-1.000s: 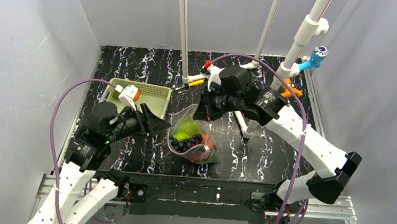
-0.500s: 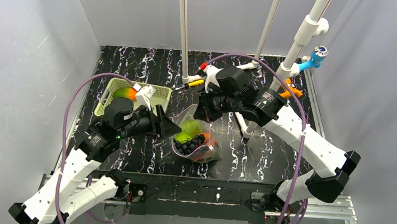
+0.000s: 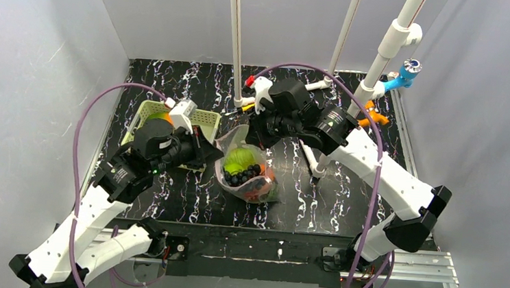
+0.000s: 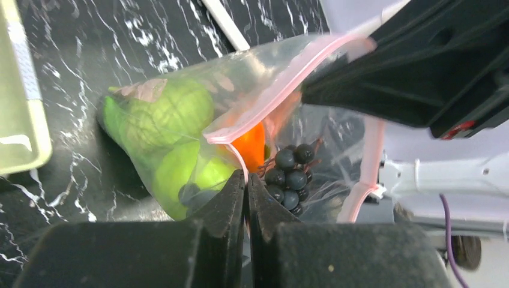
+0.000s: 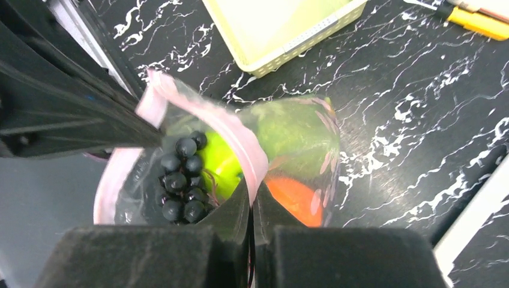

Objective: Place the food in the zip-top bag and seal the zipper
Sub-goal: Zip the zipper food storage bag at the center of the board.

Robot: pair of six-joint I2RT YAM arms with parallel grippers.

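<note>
The zip-top bag (image 3: 257,185) lies at the middle of the black marbled bench (image 3: 186,197), mouth toward the upper left of the overhead frame and raised off the surface by both claws.

The left claw (image 3: 219,158) comes in from the left. In its wrist view the 2 fingers (image 4: 231,201) are pressed together at the bottom centre, with the near lip of the pink zipper (image 4: 276,96) pinched between them. The right claw (image 3: 251,138) comes in from above the bag, and its own view shows it (image 5: 251,193) narrowed onto the opposite lip of the pink strip in the same way. The 2 lips stand apart, so the mouth gapes and the seal is not pressed.

Food shows through the clear plastic:
- a dark bunch of grapes (image 5: 180,180) just under the mouth
- a bright green apple (image 5: 221,163) touching them
- a green leafy piece (image 5: 288,129) deeper in
- an orange piece (image 5: 297,204) beside the right claw's fingers

From the left wrist the leafy green (image 4: 165,117) fills the closed end, at the left of that frame.

The pale green basket (image 3: 205,118) sits left of the bag in the overhead view, partly hidden by the left arm, with 1 orange item (image 3: 166,118) in its upper left corner. A yellow-handled tool (image 5: 477,21) lies on the bench in the upper right of the right wrist frame.
</note>
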